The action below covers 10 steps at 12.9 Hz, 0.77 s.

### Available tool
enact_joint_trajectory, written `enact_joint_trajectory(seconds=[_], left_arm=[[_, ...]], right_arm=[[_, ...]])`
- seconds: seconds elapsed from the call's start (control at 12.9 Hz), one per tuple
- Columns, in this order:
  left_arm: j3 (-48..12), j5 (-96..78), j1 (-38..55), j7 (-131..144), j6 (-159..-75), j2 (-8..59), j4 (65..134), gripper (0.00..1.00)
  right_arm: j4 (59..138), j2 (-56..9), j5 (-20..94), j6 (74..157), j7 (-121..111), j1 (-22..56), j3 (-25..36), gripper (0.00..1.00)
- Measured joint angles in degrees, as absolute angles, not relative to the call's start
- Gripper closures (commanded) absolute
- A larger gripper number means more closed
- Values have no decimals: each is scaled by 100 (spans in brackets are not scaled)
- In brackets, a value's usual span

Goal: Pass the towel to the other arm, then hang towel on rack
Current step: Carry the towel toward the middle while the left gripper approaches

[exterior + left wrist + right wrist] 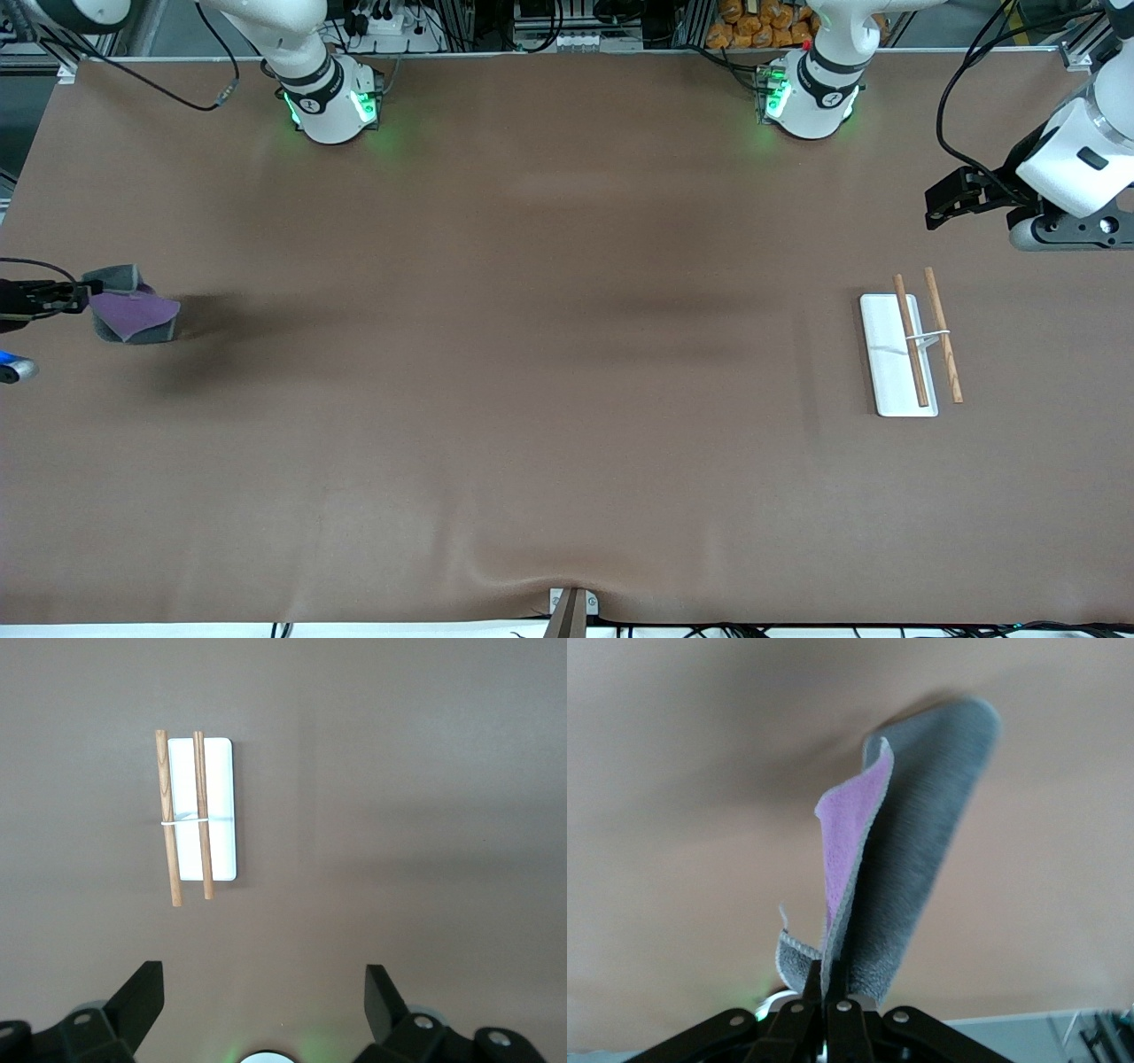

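Note:
The towel (133,312), purple on one face and dark grey on the other, hangs from my right gripper (84,292) above the table at the right arm's end. In the right wrist view the gripper (827,970) is shut on the towel's (912,842) edge and the cloth folds away from it. The rack (912,350), a white base plate with two brown rods, stands toward the left arm's end. My left gripper (941,202) hangs open and empty in the air beside the rack. The left wrist view shows its gripper (263,979) open, with the rack (199,811) on the table below.
The brown table cover (549,399) is bare between towel and rack. The two arm bases (332,102) (811,93) stand along the table's edge farthest from the front camera. A clamp (571,607) sits at the nearest edge.

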<state>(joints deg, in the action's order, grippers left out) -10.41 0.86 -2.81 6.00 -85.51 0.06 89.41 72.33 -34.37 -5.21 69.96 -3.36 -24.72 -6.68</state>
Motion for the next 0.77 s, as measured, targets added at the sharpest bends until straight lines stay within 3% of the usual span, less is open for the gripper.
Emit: enact_joint_trajectory(seconds=[0.31, 0.77], left_arm=[[-1046, 86, -276, 603, -8551, 15, 8944, 0], [-1247, 2, -146, 1226, -8769, 157, 8943, 0]], right_arm=[[7229, -3025, 408, 6225, 1369, -1899, -689, 100], [7220, -2520, 1597, 6115, 4346, -635, -716, 100]])
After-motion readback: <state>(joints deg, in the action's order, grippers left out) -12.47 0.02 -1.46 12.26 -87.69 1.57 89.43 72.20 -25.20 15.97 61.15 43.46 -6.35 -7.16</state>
